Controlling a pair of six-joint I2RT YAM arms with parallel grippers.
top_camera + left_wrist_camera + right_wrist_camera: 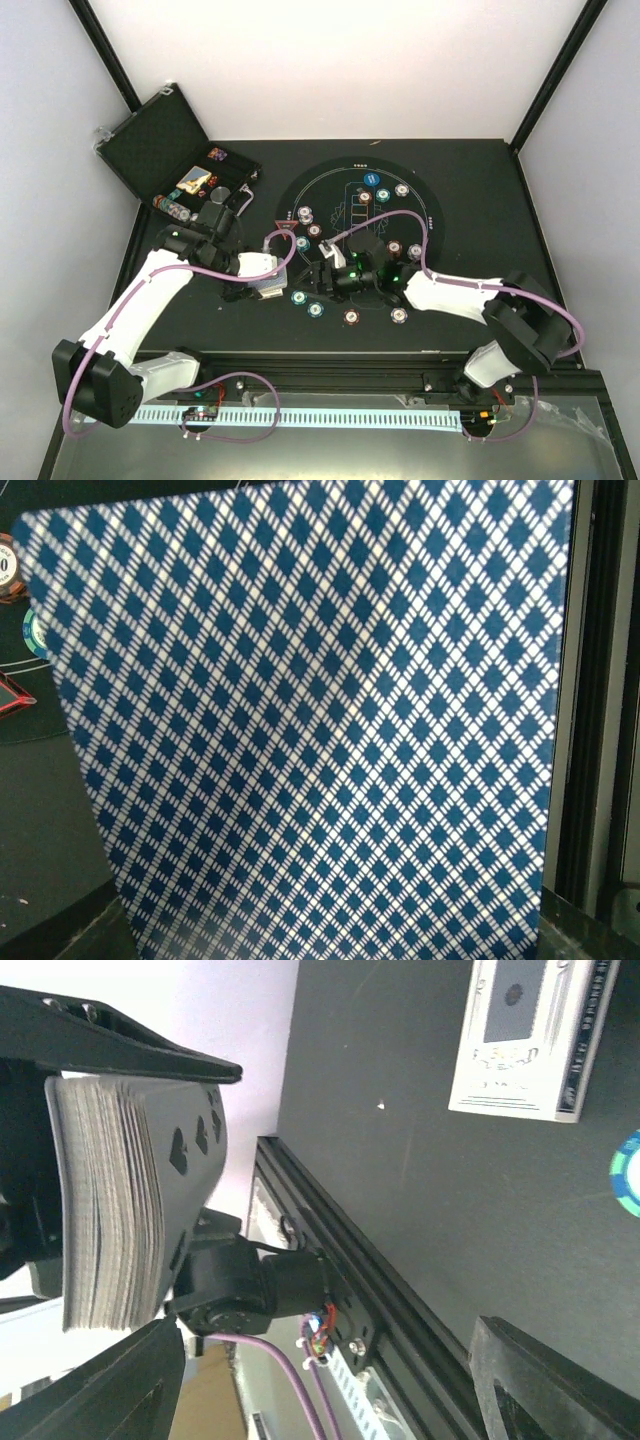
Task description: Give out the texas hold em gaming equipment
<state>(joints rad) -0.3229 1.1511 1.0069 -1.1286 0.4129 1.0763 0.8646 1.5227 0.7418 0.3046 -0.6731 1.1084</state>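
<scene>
Spanning the table: round black printed mat (310, 185) with poker chips (352, 317) lying singly on it, most well apart. A black case (165, 140) sits open at the far left corner.
Arm nearer the cards: the left. The left gripper (262, 280) is clamped on the deck of playing cards (105, 1190), just off the mat's left rim toward the front.
Right gripper (332, 278): fingers spread wide with nothing between them. It points across at the left gripper, close to it.
Deck from the right gripper: ahead but off to one side. In the right wrist view it lines up with one finger, not with the middle of the gap.
Deck attitude: held clear of the table and on edge. A spade-pip face is turned toward the gap, and the blue diamond back fills the left wrist view.
Axis: the stack's thickness runs along the right gripper's closing line, so the card faces look square to its fingers.
Judged next: sidestep until the outer card sits inside the gap, then pinch one card; dragging several is the risk.
Also in view: red triangle marker (285, 228) at the mat's left edge, apart from both grippers.
</scene>
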